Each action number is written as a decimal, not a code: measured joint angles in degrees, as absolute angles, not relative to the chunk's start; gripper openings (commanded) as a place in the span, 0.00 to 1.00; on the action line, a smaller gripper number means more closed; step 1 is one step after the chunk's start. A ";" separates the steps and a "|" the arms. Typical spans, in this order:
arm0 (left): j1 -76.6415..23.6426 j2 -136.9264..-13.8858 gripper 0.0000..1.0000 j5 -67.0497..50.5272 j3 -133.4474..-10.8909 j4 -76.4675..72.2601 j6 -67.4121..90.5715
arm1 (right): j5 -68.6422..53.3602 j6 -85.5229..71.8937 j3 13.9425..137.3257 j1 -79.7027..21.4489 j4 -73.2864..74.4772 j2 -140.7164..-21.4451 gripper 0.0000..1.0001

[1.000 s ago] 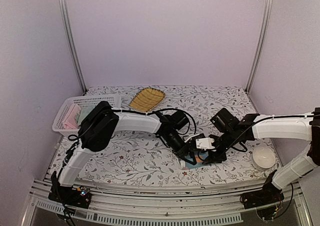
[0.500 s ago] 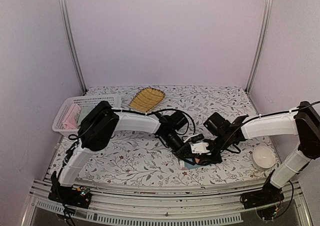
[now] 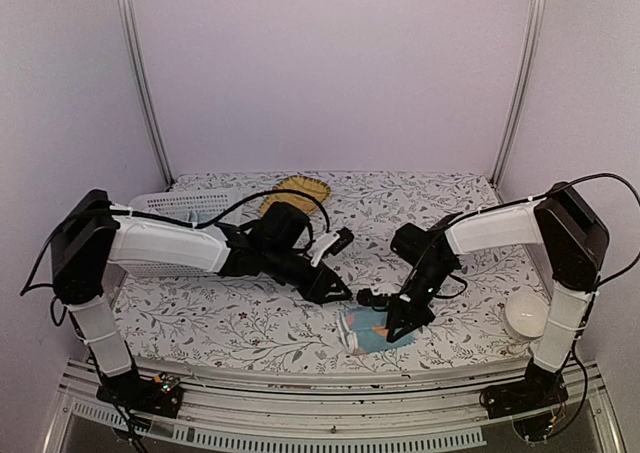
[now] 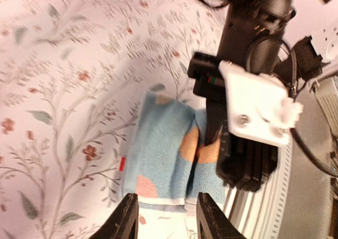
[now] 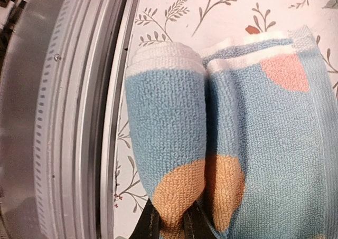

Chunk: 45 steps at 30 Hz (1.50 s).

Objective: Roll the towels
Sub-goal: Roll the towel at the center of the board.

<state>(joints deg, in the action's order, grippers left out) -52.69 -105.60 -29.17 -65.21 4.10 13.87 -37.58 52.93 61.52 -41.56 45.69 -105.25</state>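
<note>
A small light-blue towel with orange and pink prints lies partly rolled near the table's front edge. In the right wrist view its rolled part lies along the front rail, and the flat part lies beside it. My right gripper is shut on the orange-printed middle of the roll, seen from above at the towel's right side. My left gripper is open and empty, a short way off the towel's white-edged end, up and to the left in the top view.
A yellow ribbed tray lies at the back. A white basket stands at the left, mostly behind my left arm. A white bowl sits at the right. The metal front rail runs right next to the roll.
My left gripper has opened, let go of the towel and drawn back to the left. My right gripper has shut on the middle of the roll.
</note>
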 measured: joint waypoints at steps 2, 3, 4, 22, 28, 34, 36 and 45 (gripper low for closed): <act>-52.93 -99.83 0.40 -23.66 -59.77 -0.82 13.93 | -41.19 53.45 65.10 -39.48 50.00 -109.69 0.04; -53.47 -96.75 0.40 -20.62 -56.71 -3.49 13.65 | -42.81 53.52 66.52 -38.59 51.77 -111.50 0.04; -54.15 -94.35 0.40 -18.26 -54.15 -5.74 13.19 | -44.07 53.63 67.81 -37.89 53.41 -113.08 0.04; -74.63 -107.77 0.44 7.81 -66.57 -1.37 -14.39 | -48.31 50.61 83.46 -35.97 71.68 -127.26 0.06; -74.72 -118.43 0.43 10.28 -74.70 5.61 -19.57 | -47.90 50.13 83.53 -35.99 71.77 -127.26 0.07; -75.29 -120.01 0.32 13.21 -78.15 9.50 -21.54 | -47.72 49.95 83.50 -35.97 71.79 -127.24 0.23; -75.40 -120.03 0.29 13.76 -78.35 9.85 -21.96 | -47.79 50.24 83.53 -35.92 72.03 -127.11 0.30; -75.37 -120.01 0.22 13.65 -78.32 9.82 -22.26 | -49.60 54.15 88.38 -34.37 75.40 -124.81 0.40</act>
<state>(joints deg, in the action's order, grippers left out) -75.37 -120.01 13.65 -78.32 9.82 -22.26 -49.60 54.15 88.38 -34.37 75.40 -124.81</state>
